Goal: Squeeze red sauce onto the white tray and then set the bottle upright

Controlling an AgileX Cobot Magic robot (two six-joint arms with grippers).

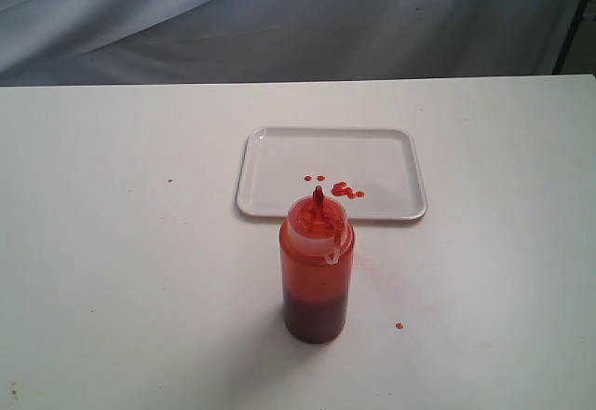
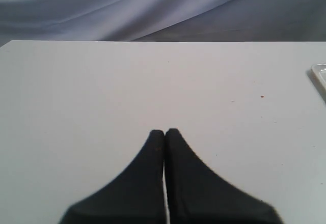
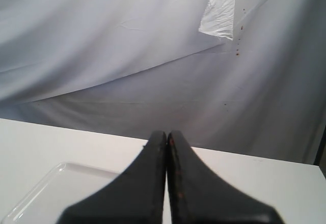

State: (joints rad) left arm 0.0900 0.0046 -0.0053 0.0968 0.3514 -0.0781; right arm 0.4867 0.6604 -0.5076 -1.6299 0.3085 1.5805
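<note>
The bottle (image 1: 317, 270) is seen standing upright on the counter (image 1: 121, 242), just in front of the white tray (image 1: 279, 158), with its nozzle pointed up and the small cap hanging at its side. A few small drops of red sauce (image 1: 345, 189) are spread on the tray's near part (one stray drop (image 1: 399, 325) lies on the counter beside the bottle). The left gripper (image 2: 164, 131) is pressed closed on nothing above bare counter; the right gripper (image 3: 166, 134) is likewise closed and empty, held high above the counter
</note>
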